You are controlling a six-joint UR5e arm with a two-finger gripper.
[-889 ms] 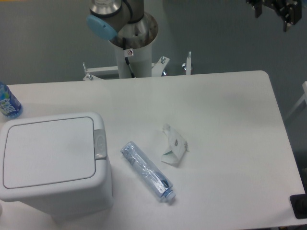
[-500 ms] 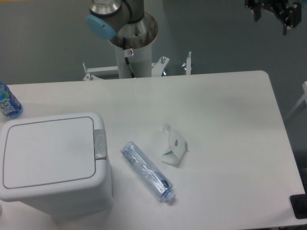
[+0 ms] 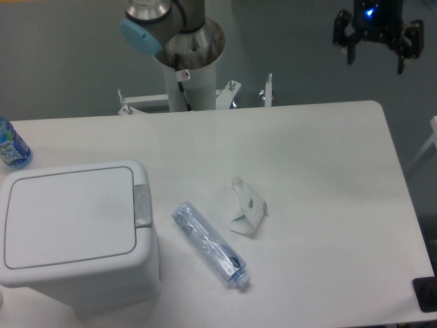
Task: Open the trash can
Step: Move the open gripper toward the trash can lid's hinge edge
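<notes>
My end effector (image 3: 375,58) hangs released, fingers spread, holding nothing, high beyond the counter's (image 3: 328,171) far edge. The bin (image 3: 75,232) sits well off to one side and far below me, lid shut, its grey tab (image 3: 141,201) on the side facing me. Crossing over, I could clip the bottle (image 3: 209,244) or crumpled wrapper (image 3: 247,210) lying between. Miss the small tab and I only press the lid, or shove the bin.

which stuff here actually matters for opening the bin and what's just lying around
For the job:
- trash can, lid shut
- its grey push tab
- gripper, open, high at the far right

Just lying about:
- crushed clear bottle
- crumpled white paper
- blue bottle at the left edge
</notes>
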